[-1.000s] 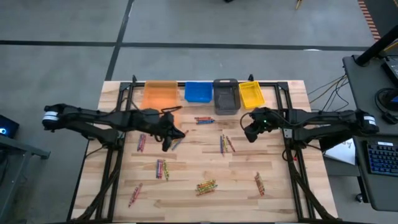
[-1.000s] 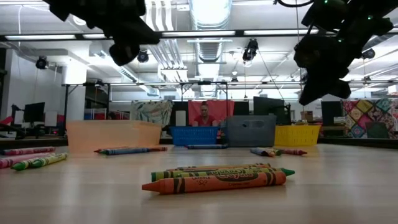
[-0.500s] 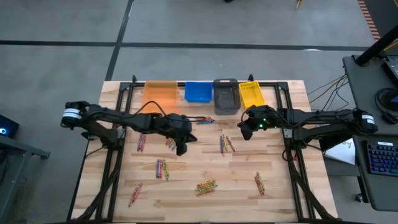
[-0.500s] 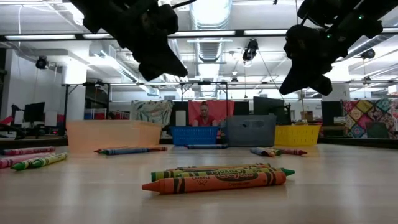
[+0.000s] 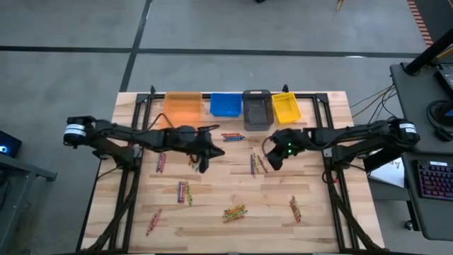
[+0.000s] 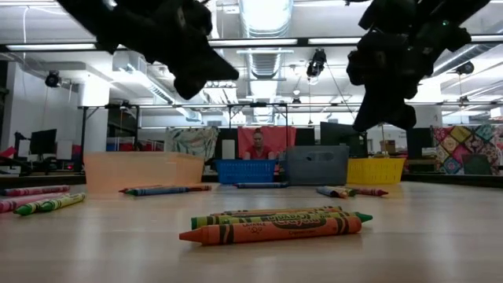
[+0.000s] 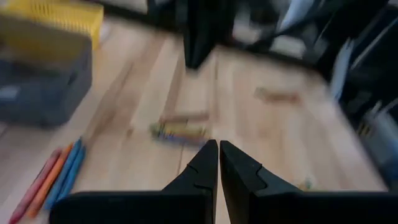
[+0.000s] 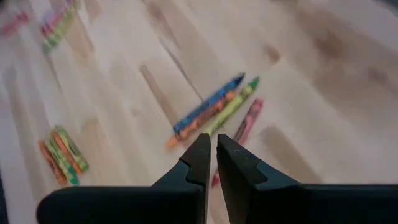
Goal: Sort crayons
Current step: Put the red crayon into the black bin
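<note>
Table: wooden top (image 5: 311, 227) with four bins along its far edge and crayons scattered in small clusters.
Bins: orange bin (image 5: 182, 108), blue bin (image 5: 225, 105), grey bin (image 5: 257, 110) and yellow bin (image 5: 286, 107), side by side.
Crayons: a group (image 5: 257, 163) lies near the middle of the table; another group (image 5: 231, 137) just in front of the blue bin; more clusters (image 5: 234, 212) sit toward the near edge and the left side.
Left gripper (image 5: 204, 161): above the table left of centre, fingers (image 7: 202, 168) pressed together, holding nothing; the orange and blue crayons (image 7: 53, 180) show beside the grey bin in its wrist view.
Right gripper (image 5: 273, 160): above the table just right of the central crayon group (image 8: 214, 111), fingers (image 8: 196, 162) nearly closed, nothing between them.
Background: a person (image 6: 258, 146) sits beyond the bins in the low view.
</note>
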Controlling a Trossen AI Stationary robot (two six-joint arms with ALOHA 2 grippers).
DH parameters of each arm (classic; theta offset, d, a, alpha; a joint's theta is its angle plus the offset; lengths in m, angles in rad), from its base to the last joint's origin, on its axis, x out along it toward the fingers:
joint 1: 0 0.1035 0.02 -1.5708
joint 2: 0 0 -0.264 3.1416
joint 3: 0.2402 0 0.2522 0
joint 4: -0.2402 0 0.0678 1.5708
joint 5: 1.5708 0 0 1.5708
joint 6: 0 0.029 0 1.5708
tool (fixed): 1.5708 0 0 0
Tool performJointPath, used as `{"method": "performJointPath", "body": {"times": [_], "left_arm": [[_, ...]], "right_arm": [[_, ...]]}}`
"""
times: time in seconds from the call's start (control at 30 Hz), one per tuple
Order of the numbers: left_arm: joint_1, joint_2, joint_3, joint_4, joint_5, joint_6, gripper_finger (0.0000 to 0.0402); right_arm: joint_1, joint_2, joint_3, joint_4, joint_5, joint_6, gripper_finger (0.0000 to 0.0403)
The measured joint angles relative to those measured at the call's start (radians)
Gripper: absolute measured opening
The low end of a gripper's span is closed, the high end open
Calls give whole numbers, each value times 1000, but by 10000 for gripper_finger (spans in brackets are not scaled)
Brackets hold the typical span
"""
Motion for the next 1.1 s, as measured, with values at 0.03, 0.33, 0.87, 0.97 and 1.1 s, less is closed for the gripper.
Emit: {"method": "performJointPath", "body": {"times": [0.03,0.33,0.87,0.97,1.1], "left_arm": [[-4,-10,-32,64,1,-13,0],[-4,-73,-197,375,6,-92,0],[-3,-82,-121,199,5,-73,0],[-3,-97,-133,185,5,-72,0],[-3,-129,-144,185,5,-71,0]], "right_arm": [[10,23,19,-21,2,16,22],[59,235,205,-321,146,88,22],[64,509,398,-344,108,50,87],[64,546,418,-388,108,51,109],[64,580,425,-410,109,52,127]]}}
